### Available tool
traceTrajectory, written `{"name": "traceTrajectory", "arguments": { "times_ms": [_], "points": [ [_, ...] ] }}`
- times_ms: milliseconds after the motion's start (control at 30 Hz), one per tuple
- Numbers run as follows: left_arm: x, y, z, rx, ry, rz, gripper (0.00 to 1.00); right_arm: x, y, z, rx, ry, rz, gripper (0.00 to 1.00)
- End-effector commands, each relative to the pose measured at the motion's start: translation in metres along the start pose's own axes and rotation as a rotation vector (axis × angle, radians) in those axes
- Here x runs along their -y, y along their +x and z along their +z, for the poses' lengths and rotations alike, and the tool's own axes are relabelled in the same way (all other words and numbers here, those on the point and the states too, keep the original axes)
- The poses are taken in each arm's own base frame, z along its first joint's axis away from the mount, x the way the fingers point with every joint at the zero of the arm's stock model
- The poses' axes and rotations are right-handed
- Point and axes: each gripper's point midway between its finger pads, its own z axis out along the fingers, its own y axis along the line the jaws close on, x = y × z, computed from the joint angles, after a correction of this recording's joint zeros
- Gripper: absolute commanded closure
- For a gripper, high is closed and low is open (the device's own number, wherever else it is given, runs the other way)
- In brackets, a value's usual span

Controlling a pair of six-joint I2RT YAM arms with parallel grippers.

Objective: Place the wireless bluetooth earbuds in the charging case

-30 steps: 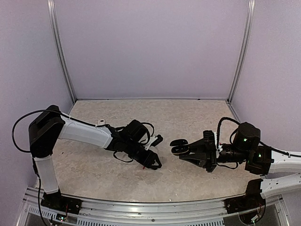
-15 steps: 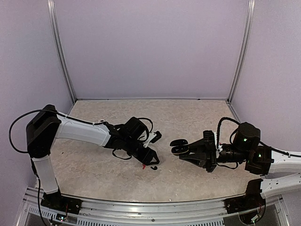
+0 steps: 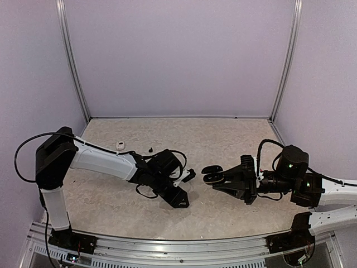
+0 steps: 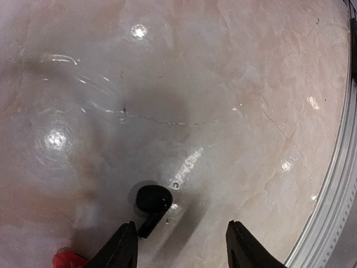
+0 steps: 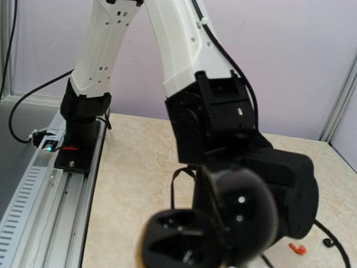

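A black earbud (image 4: 153, 201) lies on the table between my left gripper's open fingertips (image 4: 125, 245), close to the left one. Just outside that finger, a red earbud (image 4: 70, 259) shows at the frame's bottom edge. My left gripper (image 3: 179, 200) hangs low over both, hiding them from above. My right gripper (image 3: 224, 177) is shut on the black charging case (image 3: 212, 174), held above the table with its lid open. The case (image 5: 212, 229) fills the lower middle of the right wrist view and hides the fingers there. The red earbud (image 5: 297, 248) lies on the table beyond it.
A small white piece (image 3: 120, 146) and a tiny black piece (image 3: 150, 149) lie on the table behind the left arm. A metal rail (image 3: 184, 245) runs along the near edge. Lilac walls (image 3: 178, 56) close in the back and sides.
My left gripper has moved down and slightly nearer, onto the spot where the red and black earbuds lay, and now covers them from above. The right arm and case have not moved.
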Motion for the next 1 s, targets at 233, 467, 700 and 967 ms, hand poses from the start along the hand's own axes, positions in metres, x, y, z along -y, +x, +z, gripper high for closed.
{"name": "traceTrajectory", "arguments": {
  "times_ms": [233,467,700,967],
  "points": [
    [0.054,-0.006,-0.003,-0.007,0.117,0.061,0.46,-0.005,-0.004,-0.001,0.015,-0.019,-0.011,1.0],
    [0.015,-0.048,-0.038,0.17,-0.058,-0.025,0.46,-0.002,-0.004,-0.002,0.013,-0.005,-0.003,1.0],
    [0.003,-0.049,-0.044,0.143,-0.165,-0.041,0.52,0.001,-0.004,-0.002,0.01,0.015,-0.006,1.0],
    [0.004,-0.038,-0.016,0.044,-0.187,-0.006,0.6,0.002,-0.003,-0.002,0.003,0.019,-0.005,1.0]
  ]
}}
